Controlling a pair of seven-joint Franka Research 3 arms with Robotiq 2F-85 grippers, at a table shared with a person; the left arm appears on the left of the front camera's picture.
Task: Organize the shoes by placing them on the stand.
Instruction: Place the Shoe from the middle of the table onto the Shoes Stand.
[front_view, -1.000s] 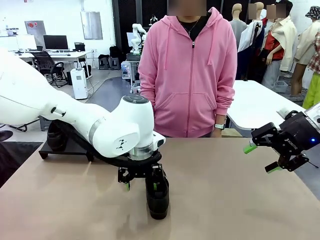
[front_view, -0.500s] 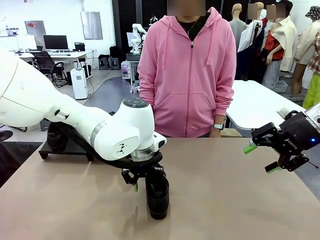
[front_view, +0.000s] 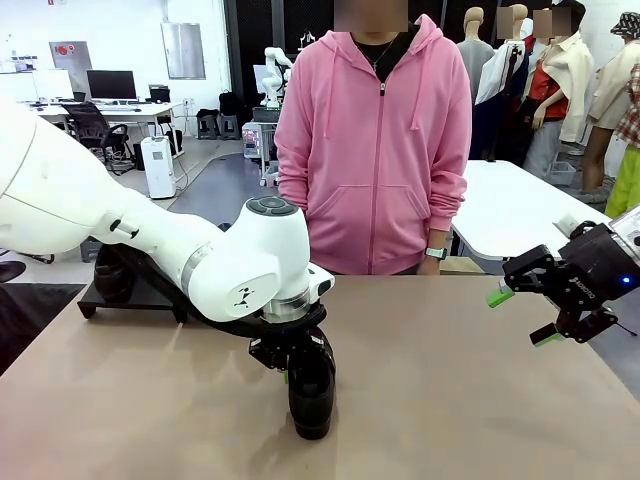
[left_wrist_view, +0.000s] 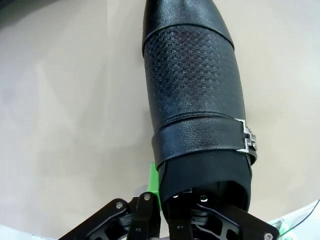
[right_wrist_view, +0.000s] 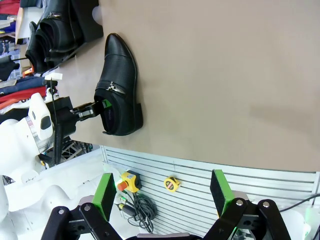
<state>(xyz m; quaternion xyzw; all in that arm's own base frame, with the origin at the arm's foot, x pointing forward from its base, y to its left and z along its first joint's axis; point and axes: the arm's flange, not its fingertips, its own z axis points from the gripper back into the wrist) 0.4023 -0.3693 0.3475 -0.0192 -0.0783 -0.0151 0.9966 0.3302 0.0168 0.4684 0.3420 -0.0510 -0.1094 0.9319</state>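
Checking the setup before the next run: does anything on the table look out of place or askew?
One black shoe stands alone mid-table, apart from the stand at the far left, where other shoes already sit. The left gripper is closed on its heel end, one green finger inside the opening. Nothing looks spilled or damaged. The right gripper hangs open and empty.

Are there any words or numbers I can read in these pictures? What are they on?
None can be read for sure.
Right gripper: small white print on its black body, too blurred to read.
Shoe: a metal buckle, no words.
Left gripper: no print seen.
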